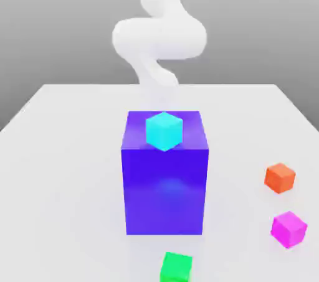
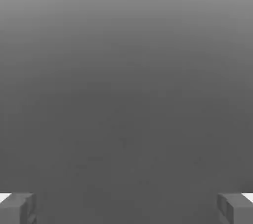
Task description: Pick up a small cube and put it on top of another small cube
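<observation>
Green cube nearest, pink cube apart; gripper wide

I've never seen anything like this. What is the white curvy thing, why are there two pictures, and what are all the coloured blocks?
The white curvy shape is a robot arm, drawn by a computer simulation. One picture looks at the white table from outside. The other comes from a camera on the arm's hand: its gripper shows as two grey fingertips spread wide apart, holding nothing. On the table stands a big blue-purple block with a cyan cube on top. Around it lie small cubes: orange cube, magenta cube and green cube.
</observation>
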